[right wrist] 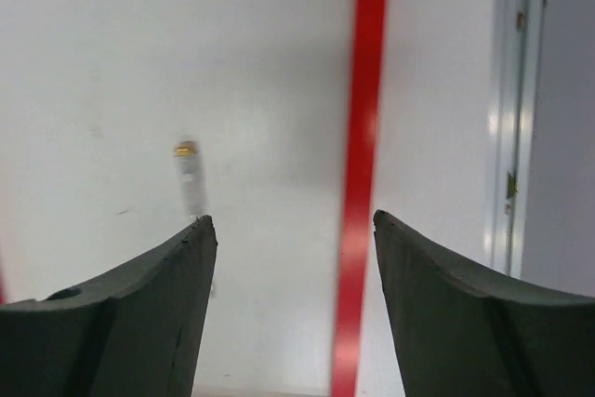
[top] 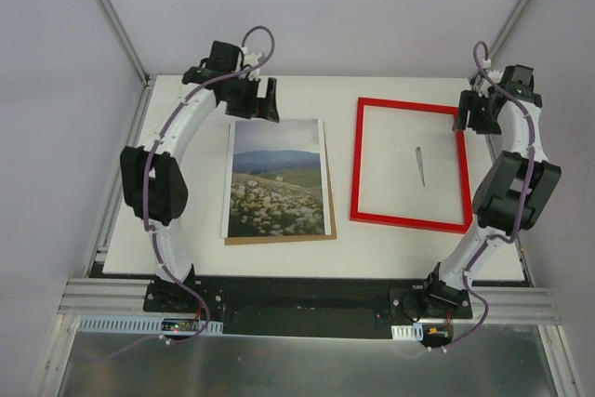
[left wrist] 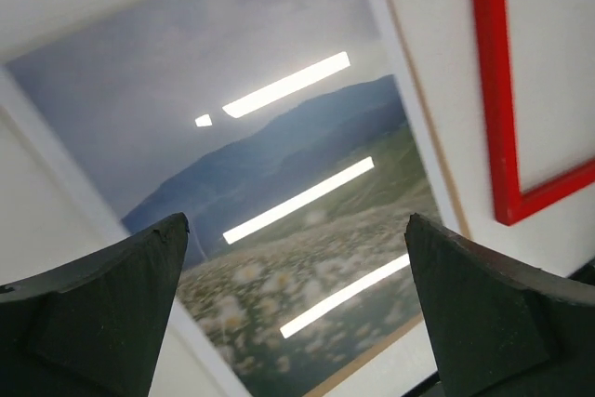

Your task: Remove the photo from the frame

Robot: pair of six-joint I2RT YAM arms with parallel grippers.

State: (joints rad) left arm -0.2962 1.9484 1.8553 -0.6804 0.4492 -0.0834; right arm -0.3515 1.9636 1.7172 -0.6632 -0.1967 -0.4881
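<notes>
The photo (top: 277, 177), a landscape print with a white border, lies flat at the table's left of centre on a brown backing board (top: 279, 238). It fills the left wrist view (left wrist: 270, 202). The red frame (top: 357, 165) lies flat to its right, apart from it, with a small pale stick (top: 420, 165) inside. My left gripper (top: 257, 101) is open and empty above the photo's far edge. My right gripper (top: 469, 115) is open and empty over the frame's right rail (right wrist: 358, 183). The stick also shows in the right wrist view (right wrist: 191, 177).
The white table (top: 186, 258) ends near a metal rail (right wrist: 509, 118) on the right. Grey walls close in the left, right and back. Both arm bases sit on the black bar at the near edge.
</notes>
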